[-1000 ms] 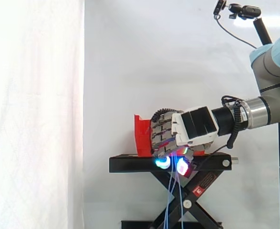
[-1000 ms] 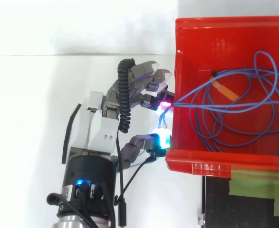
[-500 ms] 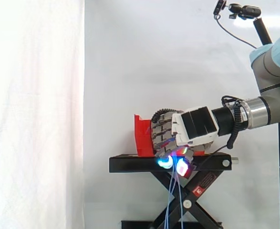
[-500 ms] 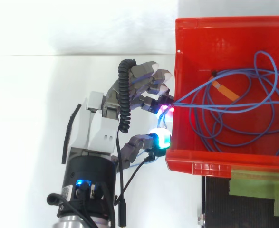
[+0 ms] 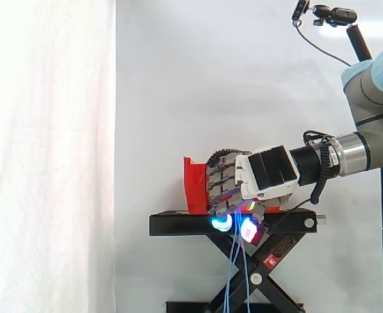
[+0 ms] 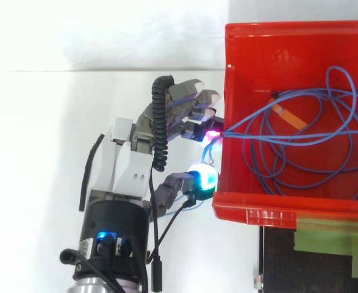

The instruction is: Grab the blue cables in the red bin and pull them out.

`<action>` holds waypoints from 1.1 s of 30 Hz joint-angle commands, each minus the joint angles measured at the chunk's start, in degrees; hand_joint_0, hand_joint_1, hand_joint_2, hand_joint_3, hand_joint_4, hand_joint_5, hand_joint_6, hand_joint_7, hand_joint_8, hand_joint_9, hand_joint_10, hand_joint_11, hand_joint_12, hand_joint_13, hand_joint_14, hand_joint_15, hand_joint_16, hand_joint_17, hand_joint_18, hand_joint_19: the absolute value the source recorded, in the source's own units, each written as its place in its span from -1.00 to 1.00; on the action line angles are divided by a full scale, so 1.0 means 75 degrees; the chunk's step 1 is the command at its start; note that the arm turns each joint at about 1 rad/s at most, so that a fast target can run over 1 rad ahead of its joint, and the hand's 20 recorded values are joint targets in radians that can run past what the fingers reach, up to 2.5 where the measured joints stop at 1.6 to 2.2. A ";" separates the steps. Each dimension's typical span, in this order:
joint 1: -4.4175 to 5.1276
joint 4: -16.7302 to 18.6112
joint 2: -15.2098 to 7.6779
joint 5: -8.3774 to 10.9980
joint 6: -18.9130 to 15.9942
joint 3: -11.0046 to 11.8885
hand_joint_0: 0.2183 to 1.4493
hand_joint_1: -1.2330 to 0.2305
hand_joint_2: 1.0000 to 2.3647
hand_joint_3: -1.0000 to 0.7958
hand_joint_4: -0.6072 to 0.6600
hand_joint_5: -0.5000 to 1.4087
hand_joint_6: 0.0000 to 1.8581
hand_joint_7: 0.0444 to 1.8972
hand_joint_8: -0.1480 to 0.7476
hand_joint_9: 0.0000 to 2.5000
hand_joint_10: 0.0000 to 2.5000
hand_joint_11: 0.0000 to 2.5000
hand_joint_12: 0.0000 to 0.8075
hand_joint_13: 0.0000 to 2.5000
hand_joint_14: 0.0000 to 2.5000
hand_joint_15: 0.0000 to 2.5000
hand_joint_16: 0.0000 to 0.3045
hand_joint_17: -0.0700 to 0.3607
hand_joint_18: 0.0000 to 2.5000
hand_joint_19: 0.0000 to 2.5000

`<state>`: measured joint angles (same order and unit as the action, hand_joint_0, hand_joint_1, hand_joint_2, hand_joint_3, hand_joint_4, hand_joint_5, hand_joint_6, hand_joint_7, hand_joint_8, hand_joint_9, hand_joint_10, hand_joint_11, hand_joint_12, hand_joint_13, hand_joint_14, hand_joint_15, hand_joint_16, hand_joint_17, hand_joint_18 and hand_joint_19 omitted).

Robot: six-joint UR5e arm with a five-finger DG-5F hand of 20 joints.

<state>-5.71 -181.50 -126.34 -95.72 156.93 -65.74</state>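
Our hand (image 6: 130,171) stays pinched on the cables (image 6: 300,140) at the left rim of the bin (image 6: 258,210). Only the thumb (image 6: 201,177) has eased back, so we judge most coils remain inside.

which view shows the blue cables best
The top view: it looks down into the red bin, so the blue cables show as loops inside, drawn over its wall to the hand gripping them. The side view shows thin strands hanging below the hand, before the black stand.
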 commanded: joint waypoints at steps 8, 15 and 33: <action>-0.0012 -0.0035 -0.0006 -0.0035 0.0012 0.0000 -0.18 -0.43 -1.00 -1.00 0.18 0.31 -1.00 -0.23 -0.03 -0.38 -0.98 -0.32 -0.03 -0.45 -0.99 -0.58 -0.64 -0.10 -0.60 -0.61; -0.0024 -0.0058 -0.0006 -0.0058 0.0082 0.0000 -0.16 -0.44 -1.00 -1.00 0.17 0.32 -1.00 -0.22 -0.04 -0.38 -0.98 -0.32 -0.04 -0.45 -0.98 -0.57 -0.64 -0.10 -0.60 -0.62; -0.0024 -0.1113 0.0006 -0.0047 0.0152 0.0480 -0.16 -0.45 -1.00 -1.00 0.18 0.32 -1.00 -0.21 -0.03 -0.38 -0.98 -0.32 -0.04 -0.44 -0.99 -0.57 -0.64 -0.11 -0.60 -0.61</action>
<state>-5.88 -187.91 -126.30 -96.08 157.94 -63.17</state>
